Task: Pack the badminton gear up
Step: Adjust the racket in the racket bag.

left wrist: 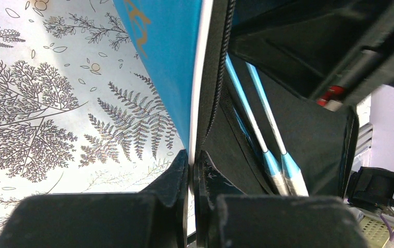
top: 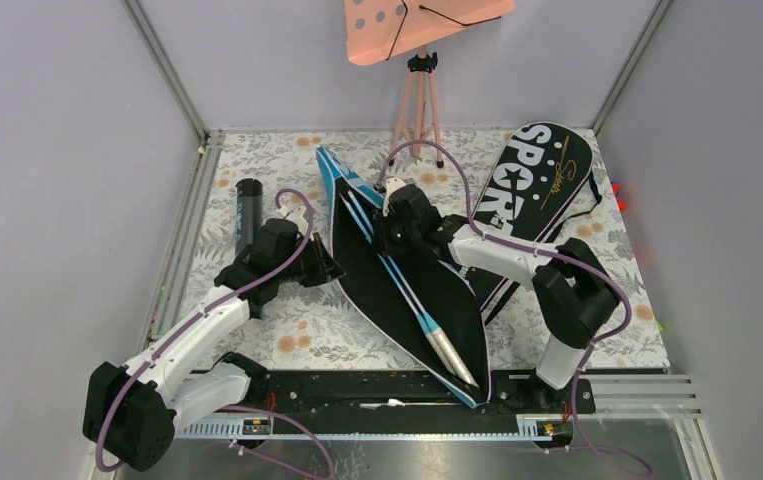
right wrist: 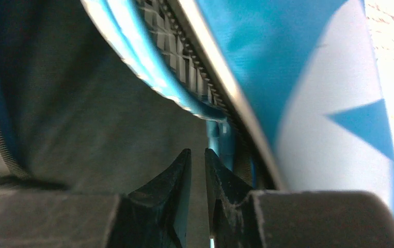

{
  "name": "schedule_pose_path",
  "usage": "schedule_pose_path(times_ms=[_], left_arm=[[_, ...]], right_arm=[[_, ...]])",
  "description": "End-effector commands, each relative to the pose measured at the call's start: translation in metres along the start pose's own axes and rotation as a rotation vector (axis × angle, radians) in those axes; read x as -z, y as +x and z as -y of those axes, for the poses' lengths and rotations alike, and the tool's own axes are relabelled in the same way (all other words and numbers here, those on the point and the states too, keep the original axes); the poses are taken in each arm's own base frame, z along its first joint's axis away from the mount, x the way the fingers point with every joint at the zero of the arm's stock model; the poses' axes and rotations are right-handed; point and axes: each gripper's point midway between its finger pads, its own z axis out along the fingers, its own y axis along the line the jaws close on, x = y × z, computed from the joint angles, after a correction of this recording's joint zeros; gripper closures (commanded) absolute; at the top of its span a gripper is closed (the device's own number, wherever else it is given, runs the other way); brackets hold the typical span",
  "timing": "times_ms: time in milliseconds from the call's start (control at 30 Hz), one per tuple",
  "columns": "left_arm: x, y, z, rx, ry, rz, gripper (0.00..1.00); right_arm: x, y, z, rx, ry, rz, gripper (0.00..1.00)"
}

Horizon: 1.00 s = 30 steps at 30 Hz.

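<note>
The blue bag (top: pixel 427 290) lies open at mid-table with two rackets (top: pixel 412 290) inside, grips towards the near edge. My left gripper (top: pixel 325 268) is shut on the bag's left flap edge; the white piping sits between the jaws (left wrist: pixel 192 155). The racket shafts (left wrist: pixel 259 134) show inside the black lining. My right gripper (top: pixel 385 215) is inside the bag's far end, jaws (right wrist: pixel 197 152) nearly closed with nothing clearly between them, beside a light-blue racket hoop (right wrist: pixel 148 57) and the zip. The black SPORT bag (top: pixel 542 180) lies at back right. The black tube (top: pixel 247 210) stands at left. No shuttlecocks show.
The pink perforated board (top: pixel 417 25) on its tripod (top: pixel 419 105) stands at the back centre. Metal frame rails (top: pixel 182 240) run along the left side and the near edge. The floral tablecloth (top: pixel 307 320) shows between the arms.
</note>
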Motion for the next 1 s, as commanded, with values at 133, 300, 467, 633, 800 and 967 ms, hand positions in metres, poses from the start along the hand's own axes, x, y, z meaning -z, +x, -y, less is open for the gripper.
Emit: schedule_pose_path(times_ms=[133,300,467,633,800,967], left_arm=[[0.008,-0.021,0.017,-0.034,0.041,0.058,1.00],[0.006,-0.020,0.012,-0.032,0.019,0.053,1.00],[0.005,-0.019,0.010,-0.026,0.012,0.049,1.00],[0.004,-0.018,0.008,-0.024,0.008,0.044,1.00],[0.002,-0.018,0.002,-0.028,-0.026,0.045,1.00],[0.003,-0.019,-0.014,-0.004,-0.112,0.064,1.00]], right_arm=[[-0.002,0.008,0.065,0.016,0.368,-0.005,0.79],[0.001,0.011,0.077,0.032,0.433,0.012,0.77],[-0.017,0.017,0.020,0.056,0.082,-0.017,0.61],[-0.025,0.038,-0.046,0.022,-0.308,-0.148,0.58],[-0.012,0.039,-0.083,-0.049,-0.578,-0.188,0.55],[-0.022,0.049,-0.071,-0.082,-0.526,-0.222,0.68]])
